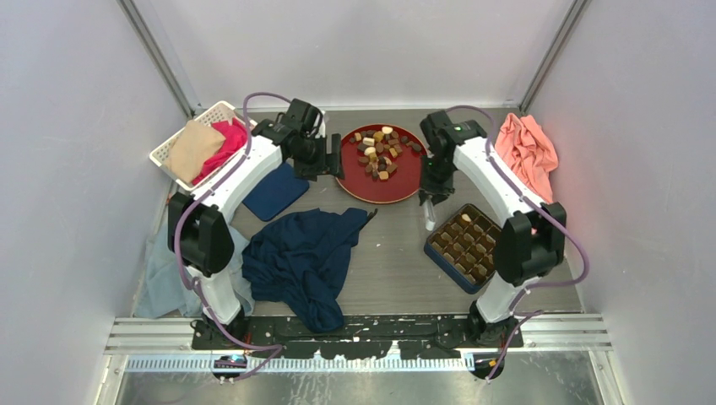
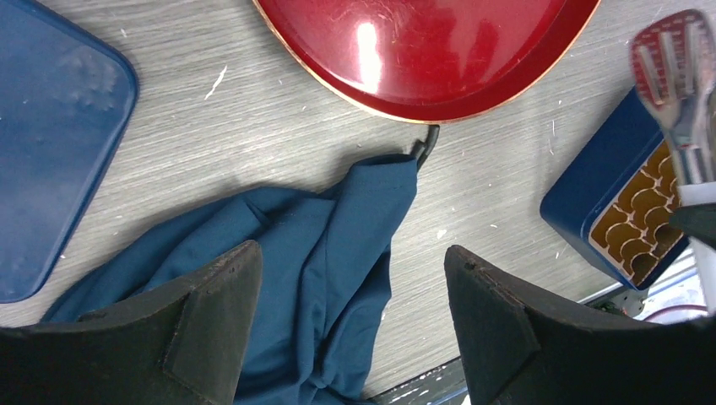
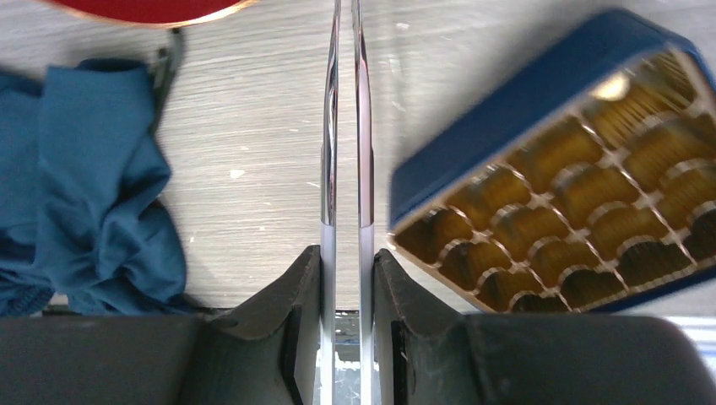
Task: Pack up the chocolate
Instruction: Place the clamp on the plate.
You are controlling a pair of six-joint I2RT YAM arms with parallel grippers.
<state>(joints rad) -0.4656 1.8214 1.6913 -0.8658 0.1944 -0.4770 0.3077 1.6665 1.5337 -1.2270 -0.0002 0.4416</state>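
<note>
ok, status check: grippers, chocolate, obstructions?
Left gripper open, empty. Right gripper shut on tongs. Chocolate heaped on red tray, navy box nearly empty. Blue cloth lies clear of tray-to-box path.

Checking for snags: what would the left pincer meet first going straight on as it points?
Probably the red tray, lying ahead of the open fingers of the left pincer; depth unclear.
</note>
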